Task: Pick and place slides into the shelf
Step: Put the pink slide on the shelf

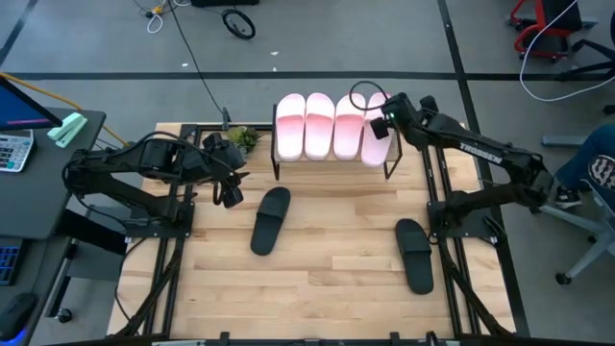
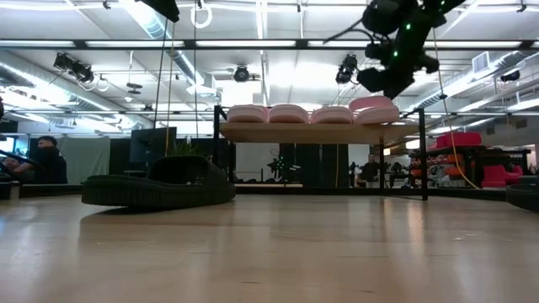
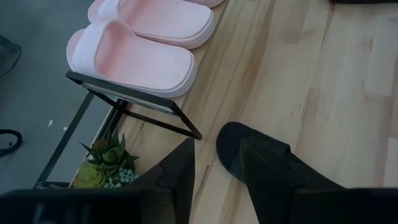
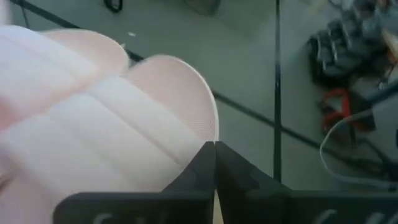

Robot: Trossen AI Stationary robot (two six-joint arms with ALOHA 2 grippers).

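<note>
Four pale pink slides [image 1: 322, 125] lie side by side on the top board of the shelf [image 1: 332, 163] at the table's far middle. The rightmost pink slide [image 2: 375, 108] sits a little higher than the others. My right gripper [image 4: 214, 148] is shut right at this slide's right edge [image 4: 208, 124], above the shelf's right end [image 1: 382, 123]. One black slide [image 1: 271, 219] lies sole down on the table left of centre. A second black slide [image 1: 413, 255] lies at the right. My left gripper [image 3: 217, 180] is open and empty, hovering just left of the first black slide's far end [image 3: 239, 146]. My right gripper's shut fingers [image 4: 205, 168] stand against the rightmost pink slide's outer edge [image 4: 208, 124]. I cannot tell whether they touch it. The slide rests on the shelf's top board.
A small potted succulent [image 1: 245, 137] stands at the table's far left, beside the shelf's left legs [image 3: 143, 112]. Bare wooden tabletop [image 1: 336, 250] lies between the two black slides. A person [image 2: 42, 160] sits in the room beyond the table.
</note>
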